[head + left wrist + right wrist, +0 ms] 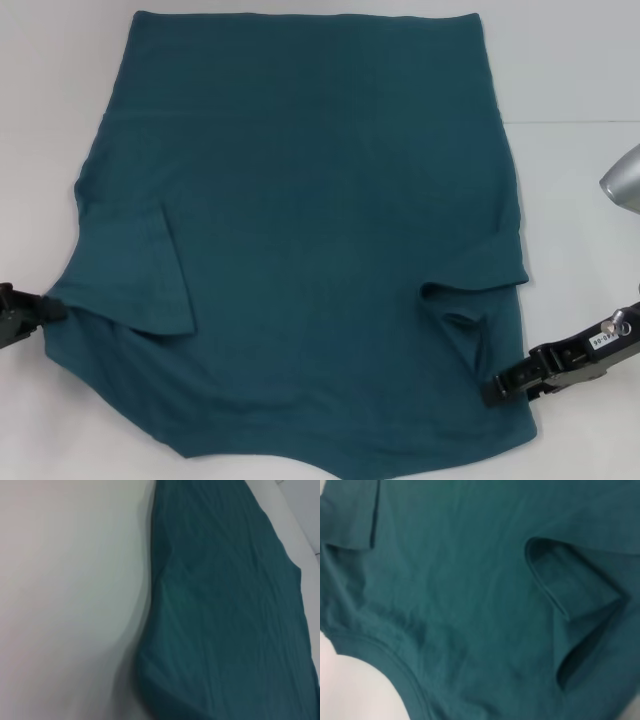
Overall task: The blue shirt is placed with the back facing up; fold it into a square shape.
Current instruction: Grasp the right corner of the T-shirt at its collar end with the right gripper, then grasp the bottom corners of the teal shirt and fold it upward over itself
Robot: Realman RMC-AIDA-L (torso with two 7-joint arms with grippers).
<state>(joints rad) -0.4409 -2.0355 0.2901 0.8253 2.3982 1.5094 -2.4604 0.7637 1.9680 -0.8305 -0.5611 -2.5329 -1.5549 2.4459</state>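
Blue shirt (310, 220) lies spread between left claw (48, 310) and right claw (492, 390).

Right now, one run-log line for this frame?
blue shirt: back up on white table, both sleeves folded inward | left end effector: at shirt's left edge | right end effector: at right edge

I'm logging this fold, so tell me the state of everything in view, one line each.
shirt: flat on the table, back up, both sleeves folded inward, body not yet folded.
left gripper: at the shirt's left edge by the sleeve, touching the fabric.
right gripper: at the shirt's right edge near the collar end.
table: white, shirt on it.
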